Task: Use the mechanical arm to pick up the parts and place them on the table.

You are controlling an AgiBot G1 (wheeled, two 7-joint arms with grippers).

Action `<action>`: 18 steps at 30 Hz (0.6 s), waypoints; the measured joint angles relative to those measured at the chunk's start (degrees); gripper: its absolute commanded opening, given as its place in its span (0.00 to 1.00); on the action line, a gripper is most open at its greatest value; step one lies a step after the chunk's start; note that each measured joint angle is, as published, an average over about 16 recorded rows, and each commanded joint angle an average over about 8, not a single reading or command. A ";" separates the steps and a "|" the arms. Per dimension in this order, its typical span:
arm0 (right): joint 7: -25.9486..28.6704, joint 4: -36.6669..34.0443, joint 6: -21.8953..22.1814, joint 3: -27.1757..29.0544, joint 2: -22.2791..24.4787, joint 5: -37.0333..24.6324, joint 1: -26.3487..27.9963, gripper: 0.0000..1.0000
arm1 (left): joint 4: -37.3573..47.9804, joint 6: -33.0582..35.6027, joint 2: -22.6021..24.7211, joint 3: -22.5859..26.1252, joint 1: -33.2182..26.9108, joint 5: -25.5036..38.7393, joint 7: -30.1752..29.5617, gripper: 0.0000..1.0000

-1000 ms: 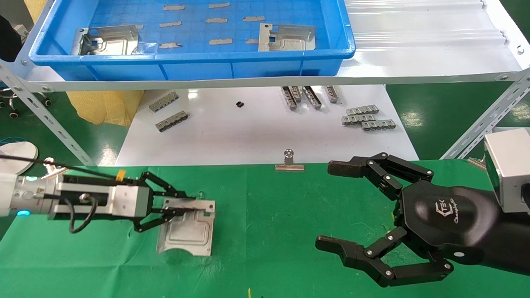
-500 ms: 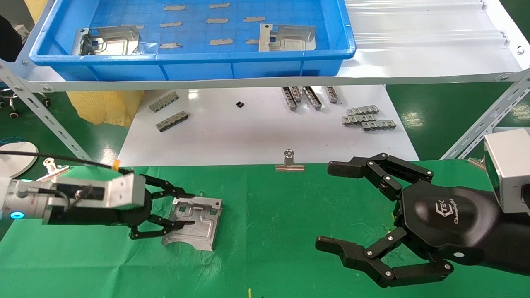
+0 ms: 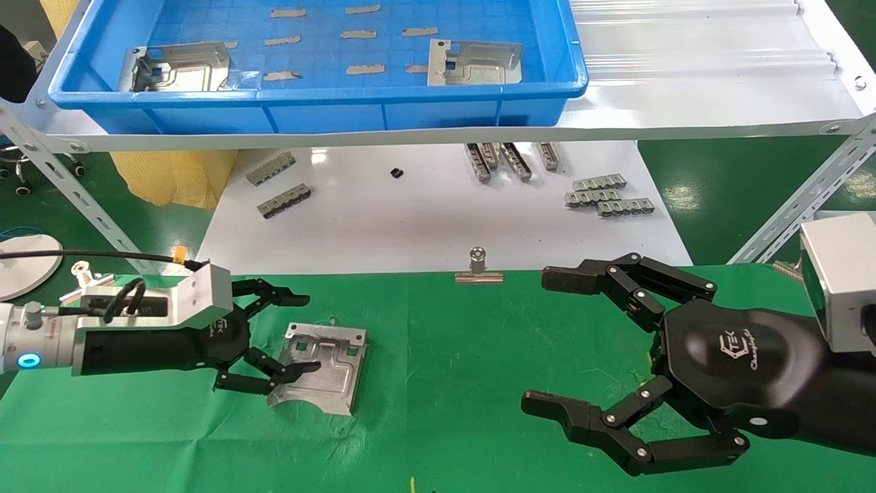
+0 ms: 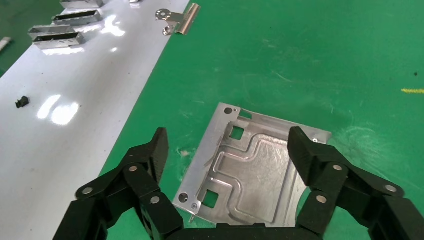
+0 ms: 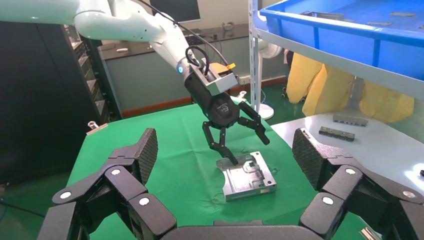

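Note:
One silver part lies flat on the green table, left of centre. My left gripper, on the arm with the cable and yellow tag, is open just above the part's left edge, its fingers either side and holding nothing. The left wrist view shows the part between the spread fingers. My right gripper is open and empty, high over the cloth at the right. The right wrist view shows the part under the left gripper. Two more parts lie in the blue bin.
The blue bin stands on a white metal shelf at the back. Below it a glossy white board carries grey toothed strips. A silver binder clip holds the cloth's far edge.
My left gripper turned at the wrist, opened and let go of the part, which now lies on the cloth. The gripper drew back slightly. The right arm has not moved.

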 measured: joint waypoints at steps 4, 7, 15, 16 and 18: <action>0.00 0.00 0.00 0.00 0.00 0.00 0.00 1.00 | -2.51 -0.15 -0.71 -0.78 0.93 -0.54 -1.04 1.00; 0.00 0.00 0.00 0.00 0.00 0.00 0.00 1.00 | -5.16 -0.30 -1.50 -1.74 2.04 -1.22 -2.49 1.00; 0.00 0.00 0.00 0.00 0.00 0.00 0.00 1.00 | -14.80 -0.81 -4.41 -5.57 6.44 -4.07 -8.49 1.00; 0.00 0.00 0.00 0.00 0.00 0.00 0.00 1.00 | -16.09 -0.88 -4.80 -6.08 7.02 -4.45 -9.29 1.00; 0.00 0.00 0.00 0.00 0.00 0.00 0.00 1.00 | -18.71 -1.03 -5.60 -7.11 8.21 -5.21 -10.91 1.00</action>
